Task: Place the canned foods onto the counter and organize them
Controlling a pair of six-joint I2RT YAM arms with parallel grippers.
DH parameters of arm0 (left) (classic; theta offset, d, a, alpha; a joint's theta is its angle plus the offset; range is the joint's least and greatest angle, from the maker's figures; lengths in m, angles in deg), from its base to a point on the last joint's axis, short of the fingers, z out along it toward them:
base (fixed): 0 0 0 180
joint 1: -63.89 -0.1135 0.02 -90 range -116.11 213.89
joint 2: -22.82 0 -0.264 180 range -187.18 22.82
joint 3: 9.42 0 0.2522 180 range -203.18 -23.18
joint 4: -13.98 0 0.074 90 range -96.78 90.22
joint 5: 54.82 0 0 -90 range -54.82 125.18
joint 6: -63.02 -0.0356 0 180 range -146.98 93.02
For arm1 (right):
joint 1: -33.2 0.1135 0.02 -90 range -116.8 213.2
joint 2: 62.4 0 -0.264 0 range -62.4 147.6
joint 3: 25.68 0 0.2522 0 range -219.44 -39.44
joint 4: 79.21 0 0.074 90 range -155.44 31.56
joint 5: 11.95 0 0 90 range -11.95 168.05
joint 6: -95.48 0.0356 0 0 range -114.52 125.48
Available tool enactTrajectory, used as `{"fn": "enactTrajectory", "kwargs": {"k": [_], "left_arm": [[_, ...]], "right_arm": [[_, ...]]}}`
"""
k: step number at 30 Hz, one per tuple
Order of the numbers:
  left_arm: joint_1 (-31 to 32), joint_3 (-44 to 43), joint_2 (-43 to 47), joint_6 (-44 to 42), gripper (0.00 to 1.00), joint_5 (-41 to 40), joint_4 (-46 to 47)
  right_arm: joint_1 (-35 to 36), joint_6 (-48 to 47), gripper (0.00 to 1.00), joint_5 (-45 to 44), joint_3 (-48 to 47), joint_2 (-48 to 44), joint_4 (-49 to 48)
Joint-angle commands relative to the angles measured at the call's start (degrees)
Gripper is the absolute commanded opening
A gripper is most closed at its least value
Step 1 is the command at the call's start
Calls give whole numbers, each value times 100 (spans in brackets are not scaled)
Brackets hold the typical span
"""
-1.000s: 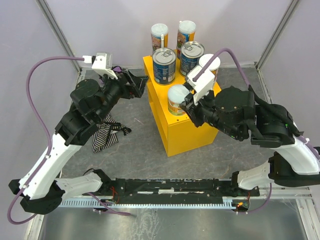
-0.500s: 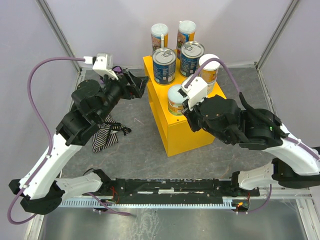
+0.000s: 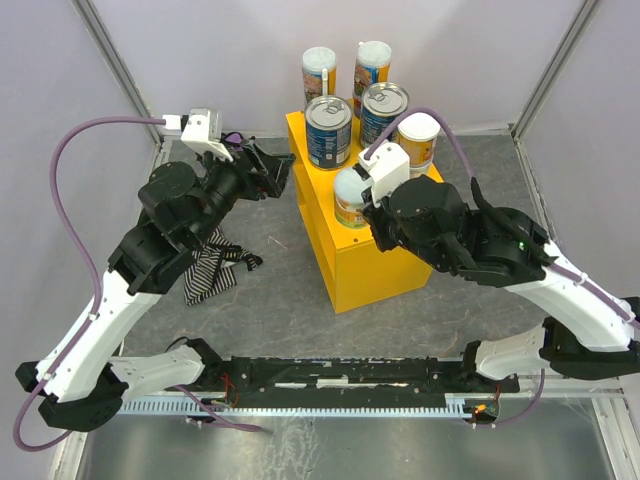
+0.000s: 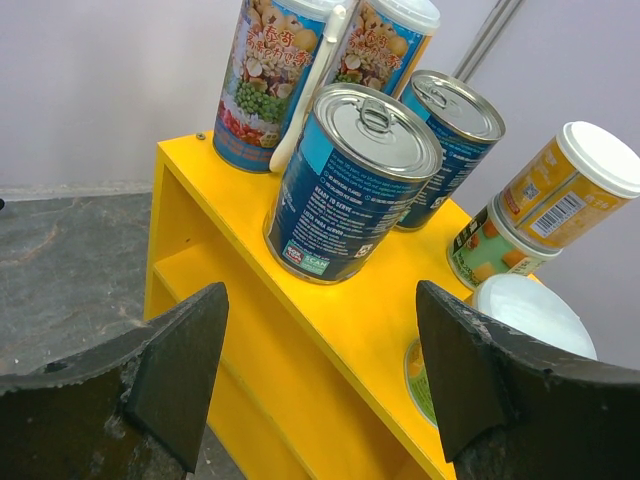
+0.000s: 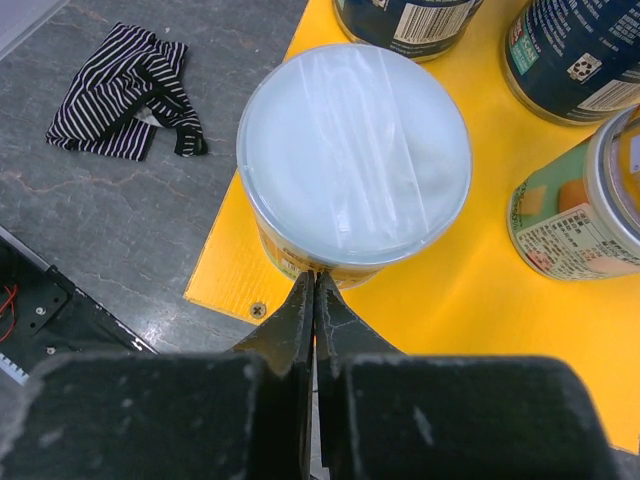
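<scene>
From where I stand, the job looks close to finished. All the cans I can find are up on the yellow surface [image 3: 378,268]. The two tall tubes [image 3: 319,70] stand at its 12 o'clock end, and the two blue tins [image 3: 328,130] are just in front of them. The orange tub [image 3: 418,140] is at 3 o'clock and seems to sit on top of a green-labelled can [image 4: 485,250], though the angle makes that hard to confirm. The pale-lidded tub [image 5: 352,150] stands nearest, close to the 7 o'clock corner.

The right claw [image 5: 315,290] is clenched and grasps nothing, its tips at the tub's side. The left claw [image 4: 320,375] hangs released and empty at 9 o'clock.

I judge only tidying remains, perhaps nudging that tub inward. A striped cloth [image 3: 210,268] lies at 8 o'clock.
</scene>
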State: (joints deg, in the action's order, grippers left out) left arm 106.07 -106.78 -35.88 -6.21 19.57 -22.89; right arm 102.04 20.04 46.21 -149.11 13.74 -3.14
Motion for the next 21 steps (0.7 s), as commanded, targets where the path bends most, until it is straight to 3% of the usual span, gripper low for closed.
{"fn": "enactTrajectory", "kwargs": {"k": [1,21], "left_arm": [[-7,-4,85,-56,82,-34,143],[-8,63,124,-120,82,-155,98]], "right_arm": [[-168,43,2,161,36,35,-410],[-585,4,2,668,-39,181,-504]]}}
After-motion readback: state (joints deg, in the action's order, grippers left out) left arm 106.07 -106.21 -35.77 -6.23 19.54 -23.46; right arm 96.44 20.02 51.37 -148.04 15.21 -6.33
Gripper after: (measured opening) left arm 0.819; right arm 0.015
